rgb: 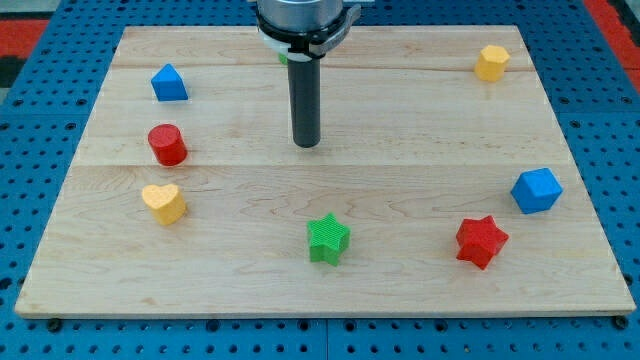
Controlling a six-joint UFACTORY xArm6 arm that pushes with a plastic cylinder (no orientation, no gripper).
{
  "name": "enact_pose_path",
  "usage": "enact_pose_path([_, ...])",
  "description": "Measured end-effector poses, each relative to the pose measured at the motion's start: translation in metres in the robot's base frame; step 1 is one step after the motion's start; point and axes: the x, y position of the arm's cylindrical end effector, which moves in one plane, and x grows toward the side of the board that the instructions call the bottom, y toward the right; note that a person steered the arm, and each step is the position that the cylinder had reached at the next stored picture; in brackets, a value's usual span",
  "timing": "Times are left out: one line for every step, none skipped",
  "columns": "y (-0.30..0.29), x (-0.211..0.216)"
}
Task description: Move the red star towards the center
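Wooden board [400, 290] on blue pegboard [40, 40]. Tip [306, 144] down near board centre, slightly toward view's top, touching no block. No fingers on this rig, only a plain rod; nothing gripped. Red star [481, 241] at lower right, well apart from tip, upright, close to bottom edge. Blue cube [536, 190] just up and right of red star, not touching. Green star [328, 239] below tip, toward view's bottom, apart from it. Yellow heart [164, 203] at lower left; red cylinder [167, 145] just above it. Blue triangular block [169, 83] at upper left. Yellow block [491, 62] at upper right corner, shape hard to tell.
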Motion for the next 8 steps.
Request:
enact_pose_path([0.0, 0.002])
enact_pose_path([-0.018, 0.014])
enact_pose_path([-0.029, 0.016])
enact_pose_path([-0.029, 0.009])
enact_pose_path([-0.018, 0.002])
enact_pose_path([0.026, 0.028])
enact_pose_path([0.073, 0.046])
enact_pose_path([0.124, 0.062])
